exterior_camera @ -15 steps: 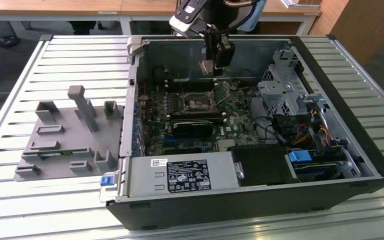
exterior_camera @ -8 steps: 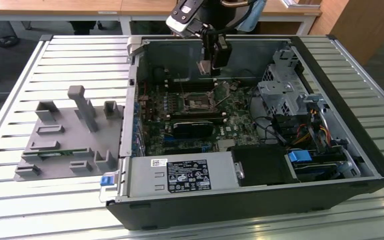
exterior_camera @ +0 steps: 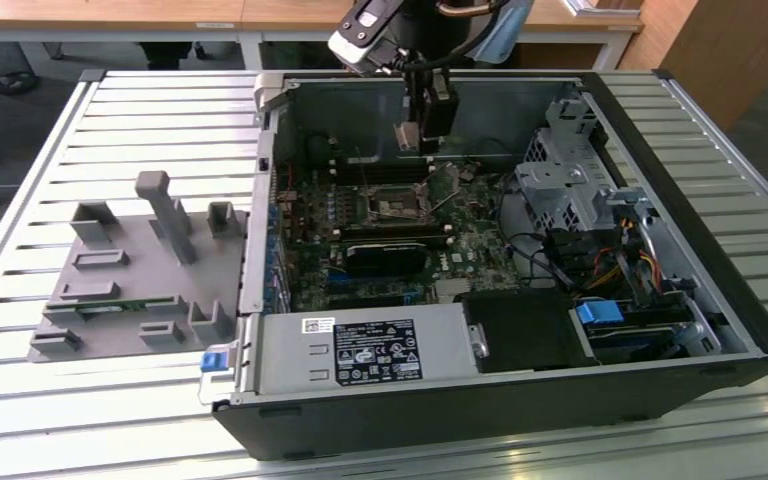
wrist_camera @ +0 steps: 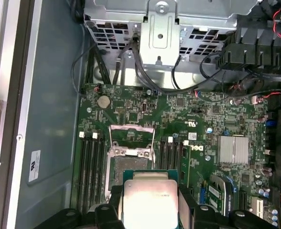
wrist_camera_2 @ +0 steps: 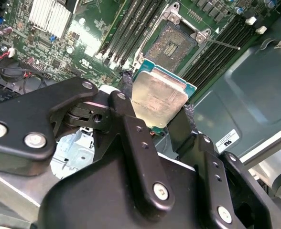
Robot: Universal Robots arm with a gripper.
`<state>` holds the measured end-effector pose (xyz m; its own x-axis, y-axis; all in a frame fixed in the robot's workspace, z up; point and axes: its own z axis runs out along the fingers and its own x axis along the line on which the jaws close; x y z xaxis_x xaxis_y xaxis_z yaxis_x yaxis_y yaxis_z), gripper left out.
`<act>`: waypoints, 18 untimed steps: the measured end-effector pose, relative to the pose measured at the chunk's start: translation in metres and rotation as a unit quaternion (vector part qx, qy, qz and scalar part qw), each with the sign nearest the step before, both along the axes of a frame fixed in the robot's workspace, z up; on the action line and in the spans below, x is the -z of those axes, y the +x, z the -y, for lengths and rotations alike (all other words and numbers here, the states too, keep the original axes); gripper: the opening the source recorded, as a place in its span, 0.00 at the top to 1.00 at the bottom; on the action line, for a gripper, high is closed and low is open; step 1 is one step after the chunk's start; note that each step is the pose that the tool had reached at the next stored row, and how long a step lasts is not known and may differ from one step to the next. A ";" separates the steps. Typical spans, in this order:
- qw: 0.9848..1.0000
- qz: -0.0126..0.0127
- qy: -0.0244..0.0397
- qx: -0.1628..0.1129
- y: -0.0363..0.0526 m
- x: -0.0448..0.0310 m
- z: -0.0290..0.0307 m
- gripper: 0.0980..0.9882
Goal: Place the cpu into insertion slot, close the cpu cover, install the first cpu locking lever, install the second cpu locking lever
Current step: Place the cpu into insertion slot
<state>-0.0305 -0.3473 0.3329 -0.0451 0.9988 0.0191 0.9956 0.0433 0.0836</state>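
Observation:
My gripper [exterior_camera: 418, 138] hangs inside the open computer case, above the motherboard's far part, shut on the cpu [wrist_camera_2: 159, 98]. The chip's dull silver face with a green rim sits between the two black fingers [wrist_camera_2: 126, 86] in both wrist views, cpu [wrist_camera: 147, 202]. The insertion slot [wrist_camera: 117, 169] lies bare on the green board just beyond the chip, also seen as a dark square insertion slot [exterior_camera: 395, 207] below the gripper. The cpu cover [wrist_camera: 131, 152], a silvery hollow frame, stands swung open at the socket's edge. A thin lever [wrist_camera_2: 221, 44] juts out beside the socket.
A grey fixture block [exterior_camera: 131, 270] rests on the slatted table at the exterior view's left. Inside the case are a power supply [exterior_camera: 357, 350], a black card [exterior_camera: 384, 255], a metal drive cage [exterior_camera: 571, 180] and cables. Long black memory slots [wrist_camera: 90, 167] flank the socket.

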 end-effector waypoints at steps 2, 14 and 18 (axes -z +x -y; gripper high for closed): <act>1.000 0.000 0.000 0.000 0.0000 0.0005 0.0000 0.50; 1.000 0.000 0.000 0.005 -0.0007 0.0033 0.0000 0.50; 1.000 0.000 0.000 0.027 -0.0015 0.0053 0.0000 0.50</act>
